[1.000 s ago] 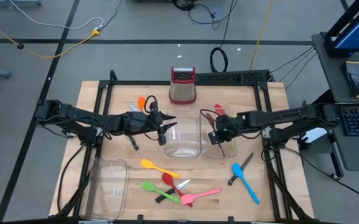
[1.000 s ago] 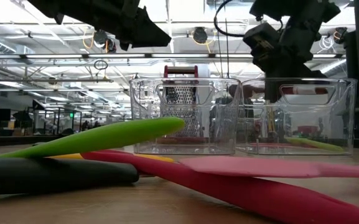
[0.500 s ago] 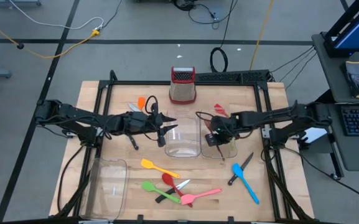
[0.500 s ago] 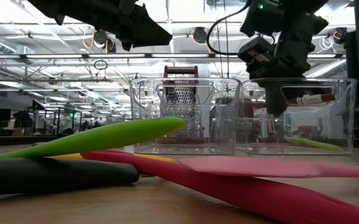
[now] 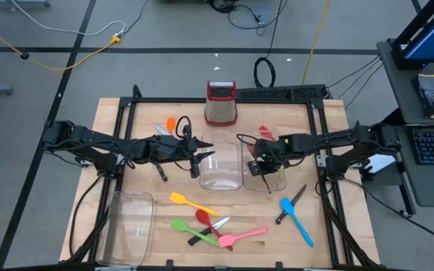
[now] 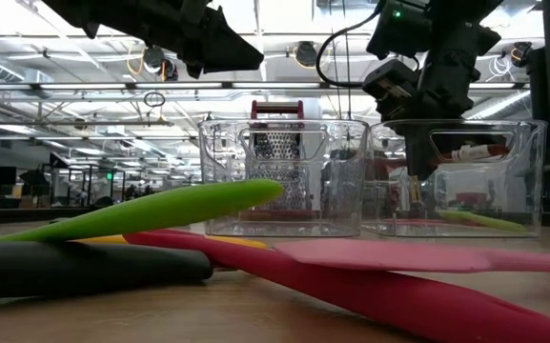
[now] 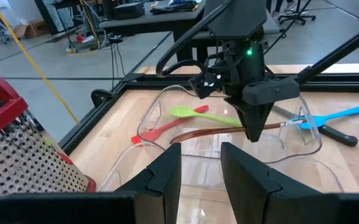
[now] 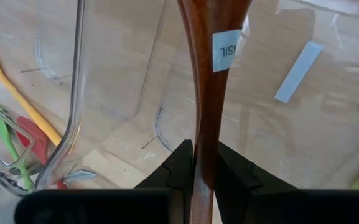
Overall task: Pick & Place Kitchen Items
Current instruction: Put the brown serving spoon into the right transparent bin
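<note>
My right gripper (image 5: 260,162) reaches down into the right clear tray (image 5: 271,183), shut on a brown wooden utensil (image 7: 199,132) that carries a white label (image 8: 226,50). A green spoon (image 7: 190,112) lies on that tray's floor and a red spatula at its far rim. My left gripper (image 7: 201,177) hovers open and empty at the left rim of the middle clear tray (image 5: 221,175). Yellow (image 5: 189,202), green (image 5: 189,229), red (image 5: 204,217), pink (image 5: 244,237) and blue (image 5: 298,220) utensils and a black-handled knife (image 5: 289,204) lie flat on the table nearer the front. My right gripper pinches the wooden utensil's slim handle (image 8: 205,152) between its two fingers (image 8: 180,167), slanting down from the table's right. The utensil sticks out ahead of the fingertips, nearly level, inside the right tray. Whether its free end touches the tray floor I cannot tell.
A metal grater with a red top (image 5: 221,103) stands at the far middle, an orange utensil (image 5: 171,123) to its left. A third clear tray (image 5: 130,226) sits at the near left corner. A black frame (image 5: 307,94) borders the table.
My right gripper has come down a little and toward the table's left, carrying the wooden utensil lower into the right tray, then held still. My left gripper has stayed in place.
</note>
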Controlling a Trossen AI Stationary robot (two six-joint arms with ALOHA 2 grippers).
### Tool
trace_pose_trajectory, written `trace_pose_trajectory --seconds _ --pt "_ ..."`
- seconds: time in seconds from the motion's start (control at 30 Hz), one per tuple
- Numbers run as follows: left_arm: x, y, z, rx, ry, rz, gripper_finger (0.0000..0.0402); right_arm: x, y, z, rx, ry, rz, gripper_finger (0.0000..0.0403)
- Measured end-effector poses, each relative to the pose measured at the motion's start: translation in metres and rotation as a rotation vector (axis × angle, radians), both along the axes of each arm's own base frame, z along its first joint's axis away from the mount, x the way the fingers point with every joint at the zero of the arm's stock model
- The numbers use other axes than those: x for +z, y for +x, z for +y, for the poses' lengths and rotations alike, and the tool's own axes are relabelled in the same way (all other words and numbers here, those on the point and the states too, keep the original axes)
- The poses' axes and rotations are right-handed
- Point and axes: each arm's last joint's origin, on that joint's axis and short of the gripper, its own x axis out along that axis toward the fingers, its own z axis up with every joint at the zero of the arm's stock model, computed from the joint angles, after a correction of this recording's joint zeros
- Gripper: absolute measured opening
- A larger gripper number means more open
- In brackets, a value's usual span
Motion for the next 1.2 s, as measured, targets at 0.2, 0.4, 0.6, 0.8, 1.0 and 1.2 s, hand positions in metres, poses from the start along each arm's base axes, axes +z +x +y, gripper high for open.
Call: trace_pose_trajectory --seconds 0.2,0.4,0.6,0.8,1.0,1.2 --pt "0.0 0.0 0.0 -0.001 -0.003 -0.001 0.0118 0.0 0.0 0.0 -0.002 -0.005 0.0 0.0042" --pt "0.0 0.0 0.0 -0.001 -0.004 -0.001 0.0118 0.0 0.0 0.0 -0.002 -0.008 0.001 0.0044" --pt "0.0 0.0 0.0 0.0 -0.006 -0.001 0.0118 -0.007 -0.004 0.0 -0.003 -0.008 0.021 0.0044" --pt "0.0 0.0 0.0 0.0 -0.006 -0.001 0.0118 -0.013 -0.006 0.0 -0.02 -0.006 0.02 0.0044" --pt "0.0 0.0 0.0 0.0 -0.006 -0.001 0.0118 -0.012 -0.003 -0.001 -0.025 -0.013 -0.015 0.0044" --pt "0.0 0.0 0.0 0.0 -0.006 0.0 0.0118 -0.013 -0.003 -0.002 -0.035 -0.025 -0.015 0.0044"
